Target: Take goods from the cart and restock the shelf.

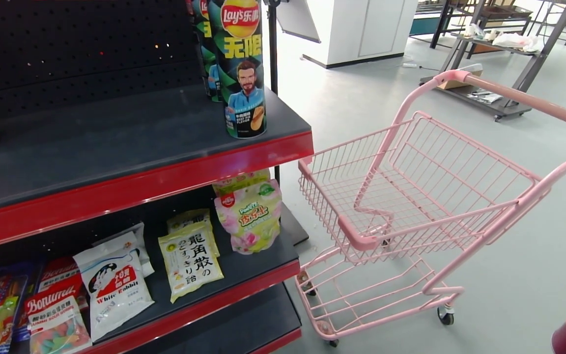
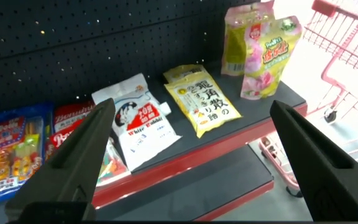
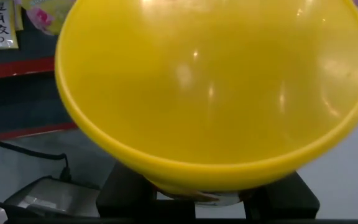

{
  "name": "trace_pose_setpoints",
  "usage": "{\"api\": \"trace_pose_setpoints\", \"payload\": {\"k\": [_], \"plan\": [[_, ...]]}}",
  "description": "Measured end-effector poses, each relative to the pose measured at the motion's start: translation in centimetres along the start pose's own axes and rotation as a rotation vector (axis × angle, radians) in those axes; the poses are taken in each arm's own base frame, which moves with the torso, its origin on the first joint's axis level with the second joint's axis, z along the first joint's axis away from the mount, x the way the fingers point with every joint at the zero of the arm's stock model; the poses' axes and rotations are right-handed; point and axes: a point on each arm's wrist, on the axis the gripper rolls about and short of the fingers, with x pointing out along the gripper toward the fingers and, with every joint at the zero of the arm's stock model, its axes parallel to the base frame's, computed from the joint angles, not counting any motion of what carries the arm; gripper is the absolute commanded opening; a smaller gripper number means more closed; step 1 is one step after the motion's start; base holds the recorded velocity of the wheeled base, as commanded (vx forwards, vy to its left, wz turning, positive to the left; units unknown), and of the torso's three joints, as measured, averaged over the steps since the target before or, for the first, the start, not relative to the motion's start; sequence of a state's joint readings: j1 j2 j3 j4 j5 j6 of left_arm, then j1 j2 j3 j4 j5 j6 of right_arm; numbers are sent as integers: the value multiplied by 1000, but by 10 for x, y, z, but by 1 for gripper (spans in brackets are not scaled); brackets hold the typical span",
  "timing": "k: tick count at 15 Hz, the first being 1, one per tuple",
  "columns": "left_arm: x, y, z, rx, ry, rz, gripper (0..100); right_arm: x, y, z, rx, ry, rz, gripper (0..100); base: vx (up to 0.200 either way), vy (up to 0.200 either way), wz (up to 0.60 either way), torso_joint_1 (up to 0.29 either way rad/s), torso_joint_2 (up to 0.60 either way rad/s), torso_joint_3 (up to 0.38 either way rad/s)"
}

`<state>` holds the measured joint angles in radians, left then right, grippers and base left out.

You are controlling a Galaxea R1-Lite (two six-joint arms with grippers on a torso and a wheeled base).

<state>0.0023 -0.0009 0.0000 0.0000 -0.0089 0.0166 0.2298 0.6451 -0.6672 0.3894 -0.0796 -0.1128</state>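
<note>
- Shelf unit of black boards with red front edges [image 1: 140, 182]: a tall green-and-black chip canister [image 1: 241, 69] stands upright at the top board's front corner nearest the cart, with another just behind it
- Lower board: white snack bag [image 2: 138, 121] and yellow packet [image 2: 201, 102] lying flat, pink-and-green pouch [image 2: 266, 59] upright
- Pink wire shopping cart [image 1: 359, 239] just beside the shelf end
- Left tool [image 2: 190, 106]: wide open, holding nothing, before the lower board
- Right tool [image 3: 204, 196]: closed on a chip canister with a yellow plastic lid [image 3: 216, 81]
</note>
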Motion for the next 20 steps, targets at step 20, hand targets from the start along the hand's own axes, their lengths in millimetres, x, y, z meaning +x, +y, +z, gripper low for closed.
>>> {"api": "trace_pose_setpoints", "payload": {"k": [20], "plan": [[0,0,0,0,0,0,100,4,0,4,-22,8,15,0,0,0,0,177,-495,-321]]}}
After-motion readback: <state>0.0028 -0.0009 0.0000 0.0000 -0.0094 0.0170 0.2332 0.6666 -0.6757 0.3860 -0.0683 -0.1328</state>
